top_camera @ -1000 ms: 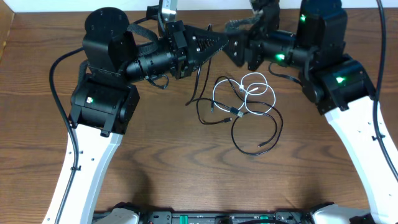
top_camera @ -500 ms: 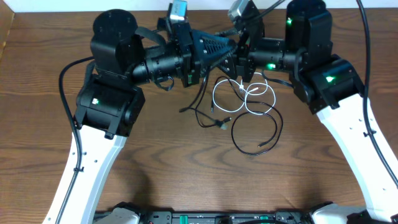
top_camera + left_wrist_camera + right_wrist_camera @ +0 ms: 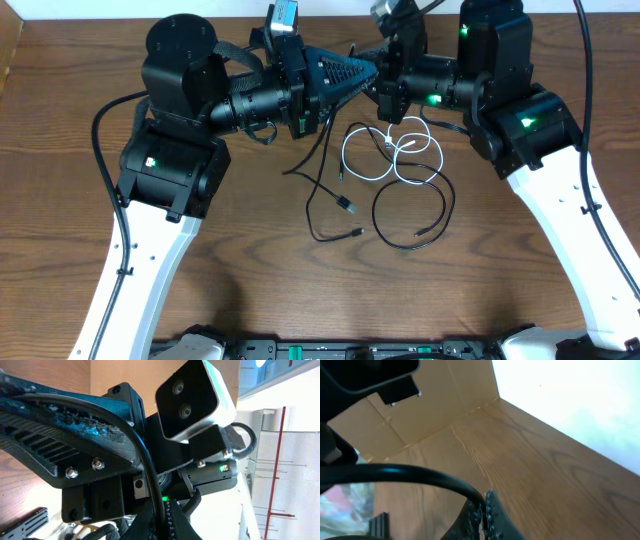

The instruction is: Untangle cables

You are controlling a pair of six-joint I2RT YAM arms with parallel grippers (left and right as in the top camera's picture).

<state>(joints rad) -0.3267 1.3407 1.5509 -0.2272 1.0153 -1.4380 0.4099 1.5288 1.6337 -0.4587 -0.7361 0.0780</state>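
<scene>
Cables (image 3: pixel 398 150), overhead: white cable (image 3: pixel 345 155) and a black one lie on table (image 3: pixel 250 250) near the right gripper (image 3: pixel 384 88); another black cable (image 3: pixel 318 150) hangs from the left gripper (image 3: pixel 368 70). Left wrist: jaws closed, black cable (image 3: pixel 142 455) running into the tips. Right wrist: jaws pinched shut on the same black cable (image 3: pixel 420 476).

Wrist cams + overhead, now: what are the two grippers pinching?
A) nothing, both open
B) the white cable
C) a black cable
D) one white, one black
C: in each wrist view a black cable runs into the closed tips of the left gripper and the right gripper, while the white cable lies coiled on the table.
</scene>
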